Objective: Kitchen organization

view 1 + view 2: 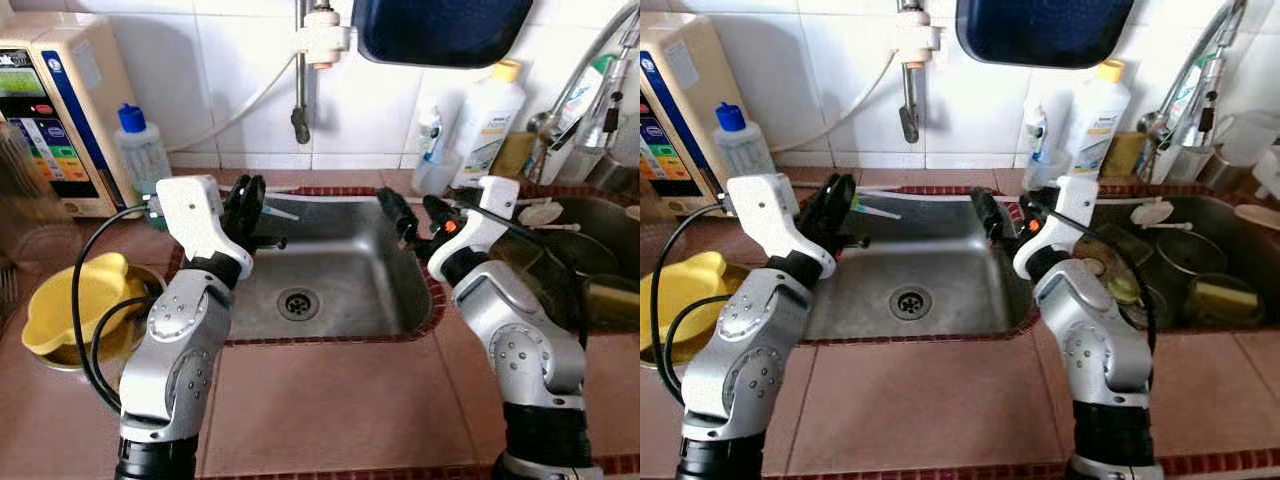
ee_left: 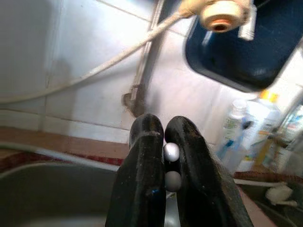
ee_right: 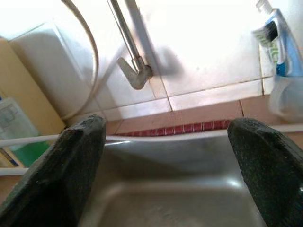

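The task's thing appears to be a toothbrush [image 1: 272,213], light with a green-tinted handle, held over the back left part of the steel sink [image 1: 340,290]. The left gripper [image 1: 250,208] is clamped on it, fingers [image 2: 147,175] pressed together with the handle's pale end pinched between them; the brush sticks out toward the sink's middle. The right gripper [image 1: 418,215] hangs over the sink's right rim, fingers [image 3: 78,161] spread wide with nothing between them.

The sink basin is bare metal with a round drain [image 1: 298,303] at its floor. A tap [image 1: 300,115] hangs from the tiled wall above the back rim. A dark blue tray [image 1: 440,28] hangs on the wall. To the left stand a water purifier [image 1: 45,110] and a blue-capped bottle [image 1: 140,150]; a yellow bowl [image 1: 75,300] sits on the counter near the left arm. Right of the sink stands a white detergent bottle [image 1: 490,120]; a second basin [image 1: 1180,265] holds dishes.
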Motion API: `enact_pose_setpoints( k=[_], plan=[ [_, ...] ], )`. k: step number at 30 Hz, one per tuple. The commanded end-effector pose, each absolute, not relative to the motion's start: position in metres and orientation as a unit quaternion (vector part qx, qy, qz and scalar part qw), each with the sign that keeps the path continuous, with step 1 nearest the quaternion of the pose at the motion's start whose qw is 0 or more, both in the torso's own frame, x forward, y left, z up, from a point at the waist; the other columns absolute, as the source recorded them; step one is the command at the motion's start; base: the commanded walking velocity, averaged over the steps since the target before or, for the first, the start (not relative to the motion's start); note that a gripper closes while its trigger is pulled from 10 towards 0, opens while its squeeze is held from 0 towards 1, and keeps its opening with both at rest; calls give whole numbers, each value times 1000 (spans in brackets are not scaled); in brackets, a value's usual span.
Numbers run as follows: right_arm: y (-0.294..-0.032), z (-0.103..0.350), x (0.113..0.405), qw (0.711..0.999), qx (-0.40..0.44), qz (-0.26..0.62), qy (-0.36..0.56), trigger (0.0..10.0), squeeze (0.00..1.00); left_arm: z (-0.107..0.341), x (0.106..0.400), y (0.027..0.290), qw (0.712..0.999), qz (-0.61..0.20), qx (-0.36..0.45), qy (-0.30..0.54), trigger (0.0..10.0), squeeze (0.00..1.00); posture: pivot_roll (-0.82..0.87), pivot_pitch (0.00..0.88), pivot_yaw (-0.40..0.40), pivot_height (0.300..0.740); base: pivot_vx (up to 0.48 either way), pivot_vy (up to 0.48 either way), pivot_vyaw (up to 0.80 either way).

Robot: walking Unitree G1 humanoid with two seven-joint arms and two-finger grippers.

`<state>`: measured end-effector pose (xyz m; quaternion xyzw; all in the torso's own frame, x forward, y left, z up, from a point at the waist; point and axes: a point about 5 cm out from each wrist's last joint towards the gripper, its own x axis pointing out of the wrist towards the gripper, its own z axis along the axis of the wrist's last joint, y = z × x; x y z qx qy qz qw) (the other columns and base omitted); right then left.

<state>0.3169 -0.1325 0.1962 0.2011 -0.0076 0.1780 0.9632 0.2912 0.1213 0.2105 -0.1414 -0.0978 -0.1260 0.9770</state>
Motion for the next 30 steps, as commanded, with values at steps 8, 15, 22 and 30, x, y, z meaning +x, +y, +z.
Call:
enact_pose_setpoints(
  k=[8, 15, 22, 30],
  plan=[
    [-129, 200, 320, 962, 194, 191, -10, 10000, 0, 212, 292, 126, 979, -109, -141, -103, 10000, 0, 42, 0, -8, 740, 0, -130, 0],
    [-127, 202, 320, 959, 202, 200, -14, 10000, 0, 213, 292, 130, 981, -94, -129, -108, 10000, 0, 44, 0, -8, 740, 0, 0, 0],
    [-121, 201, 321, 954, 201, 223, -14, 10000, 0, 211, 294, 136, 985, -88, -104, -104, 10000, 0, 80, 0, 21, 740, 0, 0, 0],
    [-109, 203, 331, 949, 224, 218, -35, 10000, 0, 216, 295, 142, 987, -95, -80, -103, 10000, 0, 123, 0, 69, 740, 0, 0, 0]
  ],
)
